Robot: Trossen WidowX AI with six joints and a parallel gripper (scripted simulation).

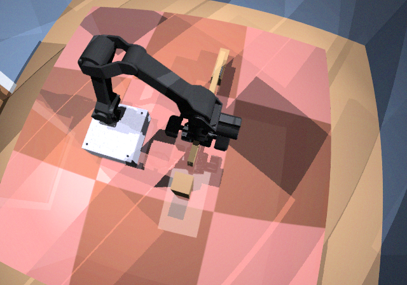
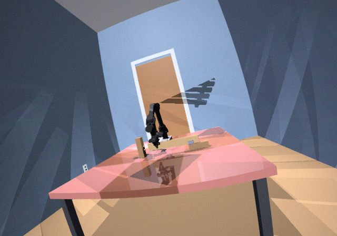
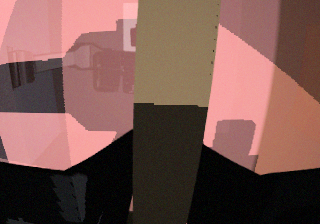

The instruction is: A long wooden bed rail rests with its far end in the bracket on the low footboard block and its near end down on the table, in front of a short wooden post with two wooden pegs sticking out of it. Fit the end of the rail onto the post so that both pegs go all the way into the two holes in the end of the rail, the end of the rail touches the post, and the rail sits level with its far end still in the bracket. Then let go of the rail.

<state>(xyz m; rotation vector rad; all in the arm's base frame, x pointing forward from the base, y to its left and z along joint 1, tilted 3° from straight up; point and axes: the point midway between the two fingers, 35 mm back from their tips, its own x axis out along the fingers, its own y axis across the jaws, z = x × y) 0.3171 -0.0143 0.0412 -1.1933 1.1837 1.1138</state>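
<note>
The rail (image 1: 220, 63) (image 2: 178, 141) (image 3: 176, 44) is a long, light wooden bar. My gripper (image 1: 196, 142) (image 2: 156, 145) (image 3: 156, 138) is shut on it near its near end, which is raised off the table. The rail looks about level in the exterior view. Its far end is at the bracket (image 2: 190, 141) on the low footboard block (image 2: 200, 145); how deeply it sits there cannot be told. The post (image 1: 182, 181) (image 2: 140, 147) stands upright beyond the near end, with a gap between them. The pegs are small and dark on the rail's side of the post; the end holes are not clear.
The white base plate (image 1: 114, 140) of the arm stands left of the rail in the top view. A pale rectangular patch (image 1: 192, 228) lies on the table (image 1: 273, 252) around and beyond the post. Large shadows and reflections cross the table.
</note>
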